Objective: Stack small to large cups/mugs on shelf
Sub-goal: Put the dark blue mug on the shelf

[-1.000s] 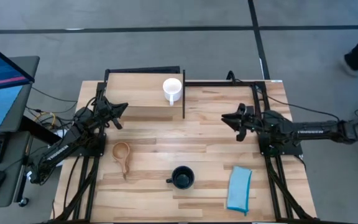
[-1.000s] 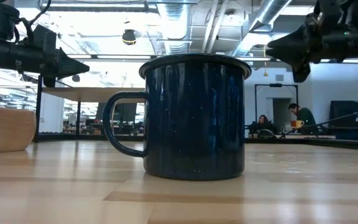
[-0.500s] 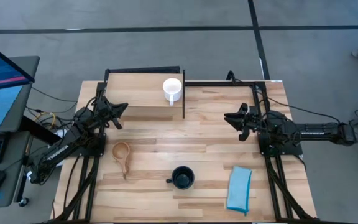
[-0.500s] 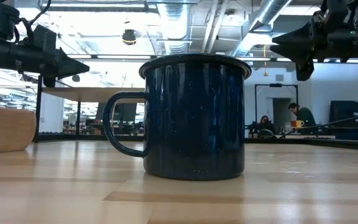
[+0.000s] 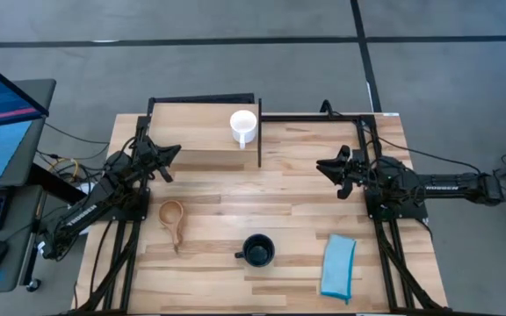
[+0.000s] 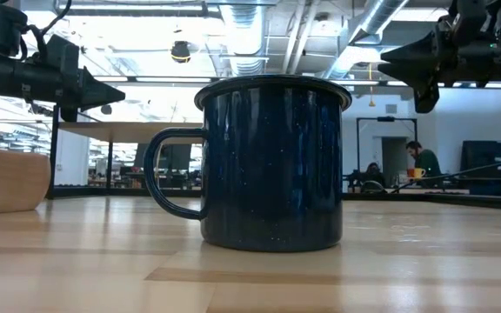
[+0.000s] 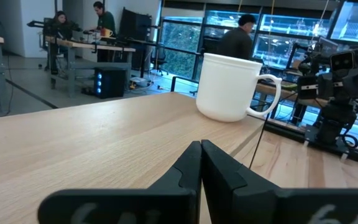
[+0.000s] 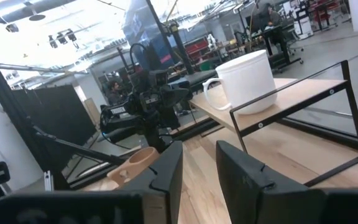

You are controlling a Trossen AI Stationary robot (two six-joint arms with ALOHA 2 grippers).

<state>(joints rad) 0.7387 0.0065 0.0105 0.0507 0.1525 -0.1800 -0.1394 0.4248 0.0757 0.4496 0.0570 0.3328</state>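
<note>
The white mug (image 5: 243, 125) stands upright on the shelf (image 5: 191, 136) near its right end, handle toward the near side; it also shows in the left wrist view (image 7: 229, 87) and the right wrist view (image 8: 247, 81). The wooden cup (image 5: 172, 215) and the navy mug (image 5: 257, 250) (image 6: 272, 165) stand on the tabletop. My left gripper (image 5: 176, 151) (image 7: 201, 146) hovers shut at the shelf's near left corner. My right gripper (image 5: 320, 165) (image 8: 199, 149) hovers right of the shelf, its fingers slightly apart, pointing left.
A folded light blue cloth (image 5: 338, 266) lies at the near right of the table. A thin black frame (image 5: 314, 117) runs along the far right edge beside the shelf. Bare tabletop lies between the two grippers. People show in the room beyond.
My right gripper has drawn back a little toward the table's right edge, then held still. The cups and the left arm have stayed put.
</note>
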